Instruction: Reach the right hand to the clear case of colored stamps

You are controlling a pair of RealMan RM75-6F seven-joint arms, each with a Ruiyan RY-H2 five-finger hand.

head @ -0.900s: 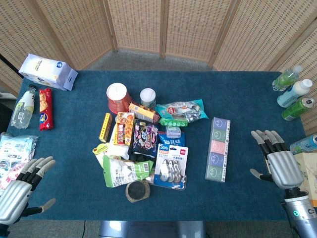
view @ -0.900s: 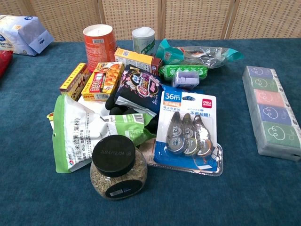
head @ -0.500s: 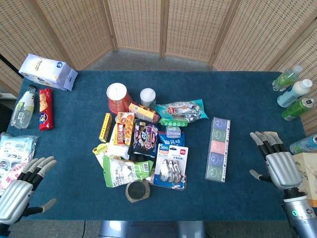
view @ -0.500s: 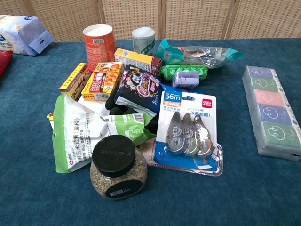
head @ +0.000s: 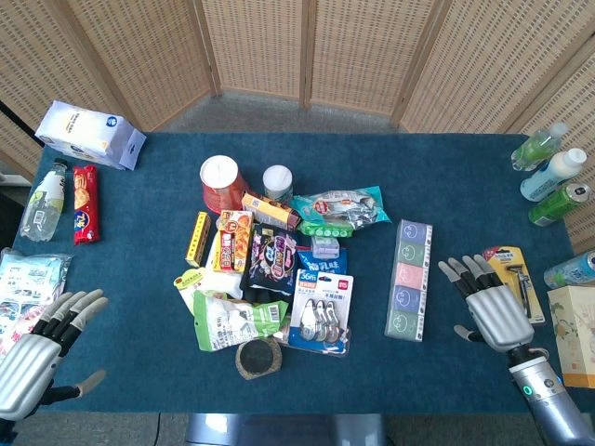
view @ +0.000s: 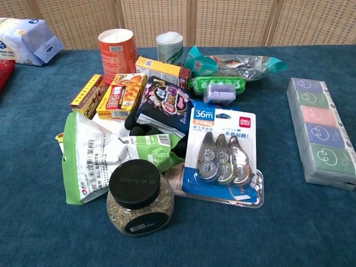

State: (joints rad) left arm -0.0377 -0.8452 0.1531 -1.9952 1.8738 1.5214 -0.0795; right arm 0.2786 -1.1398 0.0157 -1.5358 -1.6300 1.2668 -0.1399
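The clear case of colored stamps (head: pixel 409 277) is a long narrow box with purple, green, pink, blue and green squares, lying right of the central pile; the chest view shows the case (view: pixel 322 132) at its right edge. My right hand (head: pixel 488 309) hovers open just right of the case's near end, fingers spread and pointing away, a small gap from it. My left hand (head: pixel 37 348) stays open at the table's front left corner. Neither hand appears in the chest view.
A pile of snacks, a correction tape pack (head: pixel 322 311) and a jar (head: pixel 258 358) fill the table's middle. A razor pack (head: pixel 514 279) lies just right of my right hand. Bottles (head: pixel 552 172) and a box (head: pixel 572 334) line the right edge; a bottle (head: pixel 44 200) and packets sit left.
My right hand has moved down, uncovering the razor pack beside it. The left hand has barely moved.
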